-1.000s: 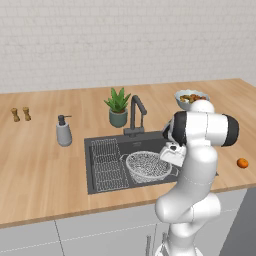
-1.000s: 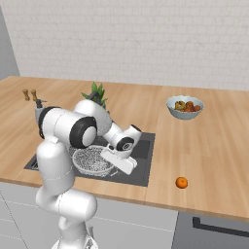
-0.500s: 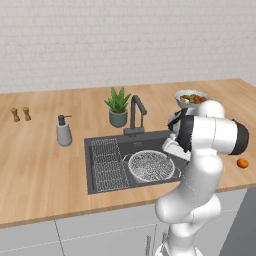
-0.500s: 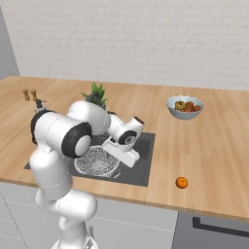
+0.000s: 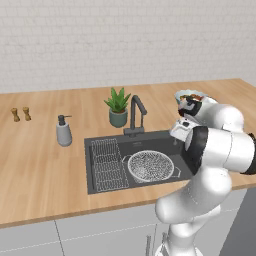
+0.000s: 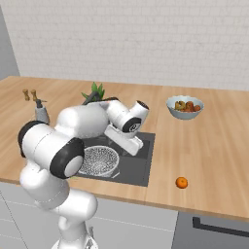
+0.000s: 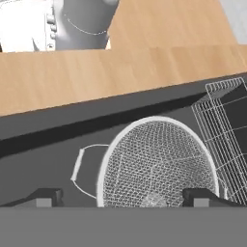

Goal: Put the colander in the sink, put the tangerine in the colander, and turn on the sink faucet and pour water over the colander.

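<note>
One job done: colander (image 5: 150,165) sits in sink (image 5: 97,175). My claw (image 7: 123,197) spread, empty. Next: cross counter, descend straight over tangerine (image 6: 181,182) (round, rolls easily).

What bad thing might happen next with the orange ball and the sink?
1. The tangerine lies loose on the counter near its front edge, so a clumsy grab might roll it off.
2. The colander sits beside the wire rack, roughly below the faucet, so water should not miss it.
</note>
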Tool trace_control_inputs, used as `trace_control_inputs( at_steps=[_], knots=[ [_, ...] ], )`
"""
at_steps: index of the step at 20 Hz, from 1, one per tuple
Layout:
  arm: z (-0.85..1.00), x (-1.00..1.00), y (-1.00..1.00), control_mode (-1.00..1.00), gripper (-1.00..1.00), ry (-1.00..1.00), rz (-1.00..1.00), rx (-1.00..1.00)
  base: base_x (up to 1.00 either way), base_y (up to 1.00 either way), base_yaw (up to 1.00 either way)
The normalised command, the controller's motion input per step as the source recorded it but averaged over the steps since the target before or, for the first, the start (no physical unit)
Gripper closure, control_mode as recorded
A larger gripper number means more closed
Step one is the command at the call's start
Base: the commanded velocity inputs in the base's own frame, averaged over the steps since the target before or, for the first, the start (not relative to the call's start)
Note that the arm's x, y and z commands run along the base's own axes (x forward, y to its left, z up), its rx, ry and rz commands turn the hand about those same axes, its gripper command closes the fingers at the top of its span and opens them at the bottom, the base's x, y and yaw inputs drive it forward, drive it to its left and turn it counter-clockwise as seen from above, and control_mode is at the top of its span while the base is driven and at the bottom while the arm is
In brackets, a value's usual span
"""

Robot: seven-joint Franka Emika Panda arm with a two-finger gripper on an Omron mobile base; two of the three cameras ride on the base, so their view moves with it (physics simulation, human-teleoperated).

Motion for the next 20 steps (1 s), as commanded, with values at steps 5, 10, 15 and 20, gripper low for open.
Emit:
trace_control_inputs(
  at_steps=[5,10,15,20],
  knots=[
    [0.49,-0.33,-0.27,-1.0,-1.0,0.11,-0.71,-0.09,0.0,0.0,0.0],
    [0.46,-0.22,-0.22,-1.0,-1.0,0.17,-0.75,-0.1,0.0,0.0,0.0],
    [0.47,-0.03,-0.29,-1.0,-1.0,0.27,-0.74,-0.14,0.0,0.0,0.0],
    [0.27,-0.08,-0.53,-1.0,-1.0,0.32,-0.72,-0.03,0.0,0.0,0.0]
  ],
)
